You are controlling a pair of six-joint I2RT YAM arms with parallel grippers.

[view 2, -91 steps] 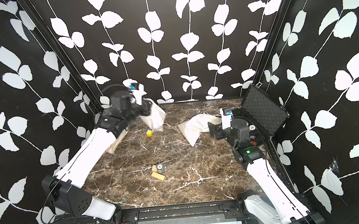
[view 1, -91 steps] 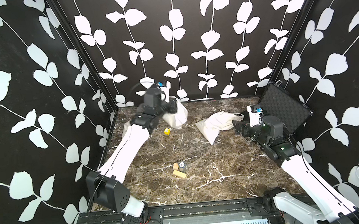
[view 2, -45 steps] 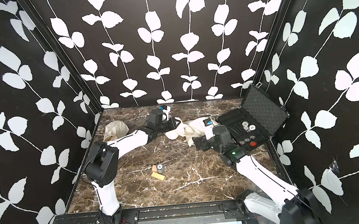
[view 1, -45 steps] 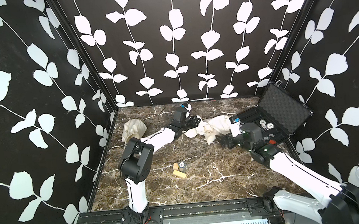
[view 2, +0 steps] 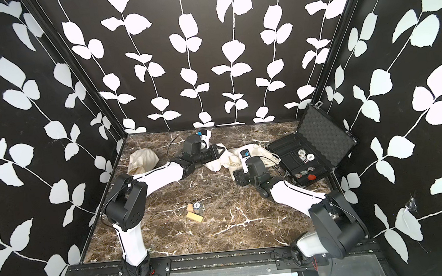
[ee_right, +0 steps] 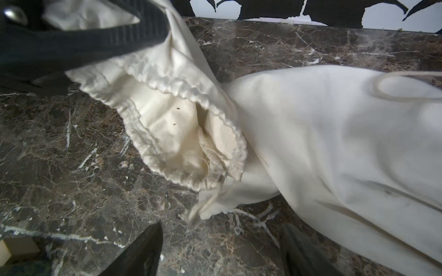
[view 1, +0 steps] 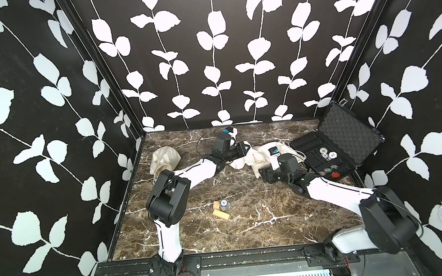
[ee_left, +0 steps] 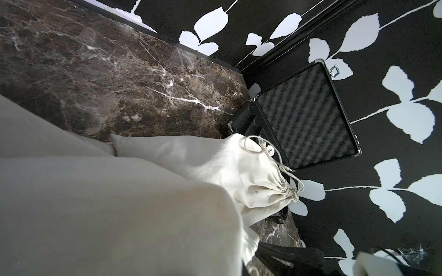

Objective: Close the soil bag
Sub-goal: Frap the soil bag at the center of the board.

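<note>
Soil bag (view 1: 240,164) lies just right of frame centre in a top view, mouth gaping. Left gripper (view 1: 246,149) pressed together, pinching its rim; right gripper (ee_right: 221,239) spread near drawstring (ee_right: 203,208). Risk: jaws miss thin cord, grab cloth instead, leaving mouth open

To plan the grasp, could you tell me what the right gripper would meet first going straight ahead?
The right gripper would likely meet the drawstring end at the open mouth of the soil bag; depth is unclear.
</note>
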